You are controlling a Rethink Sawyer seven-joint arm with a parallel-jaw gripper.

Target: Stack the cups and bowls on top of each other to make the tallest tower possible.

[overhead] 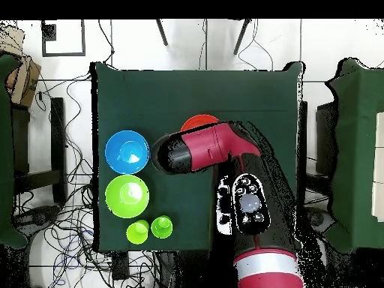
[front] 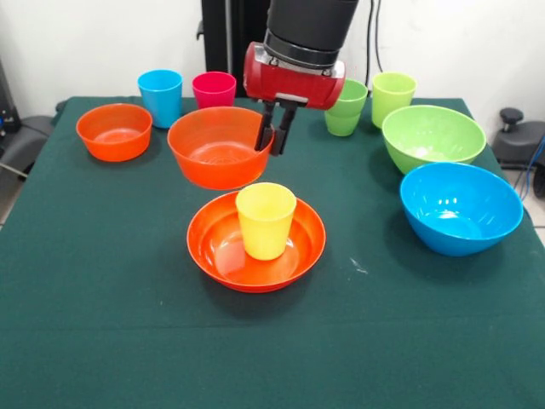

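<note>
Green-clothed table (front: 102, 341): three orange bowls, green and blue bowls, cups.

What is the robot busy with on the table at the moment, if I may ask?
The robot's hand is shut on the rim of an orange bowl, holding it in the air behind a yellow cup that stands upright in a wide orange bowl. Another orange bowl, the blue, pink and green cups, and the green and blue bowls stand unused around them.
</note>
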